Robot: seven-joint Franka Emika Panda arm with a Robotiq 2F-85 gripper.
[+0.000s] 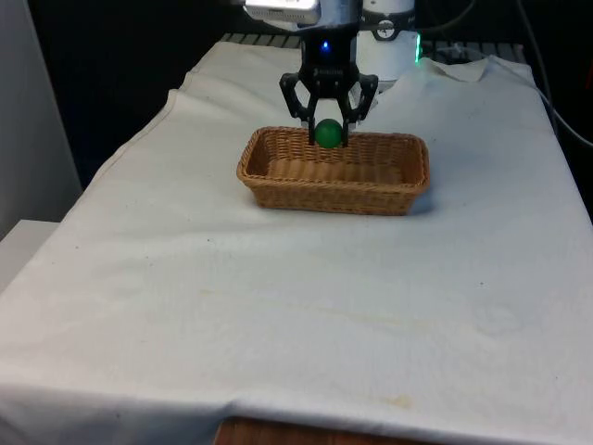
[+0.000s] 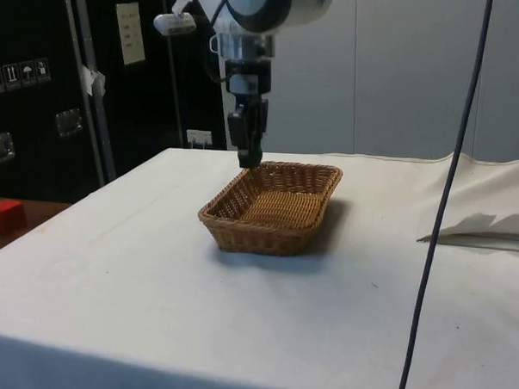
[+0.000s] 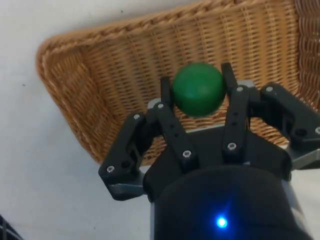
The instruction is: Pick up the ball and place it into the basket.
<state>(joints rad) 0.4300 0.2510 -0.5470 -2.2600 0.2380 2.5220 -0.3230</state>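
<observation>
Table [image 1: 278, 324] cloth lay bare up front. Claw [image 1: 328, 130] gripped green ball [image 1: 328, 133] over basket [image 1: 278, 190], 12 o'clock rim. Best nudge twd 6 o'clock, lower, then release.

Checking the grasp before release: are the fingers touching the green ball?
Touching. In the wrist view the two fingers press against opposite sides of the green ball, held above the basket. The front view shows the ball between them too.

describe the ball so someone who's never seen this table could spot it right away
On the white-clothed table sits a brown wicker basket. Just above the basket's far rim hangs the black gripper, and the ball is clamped between its fingers. It is small, round, smooth and solid green, the only green thing against the woven brown and white.
</observation>
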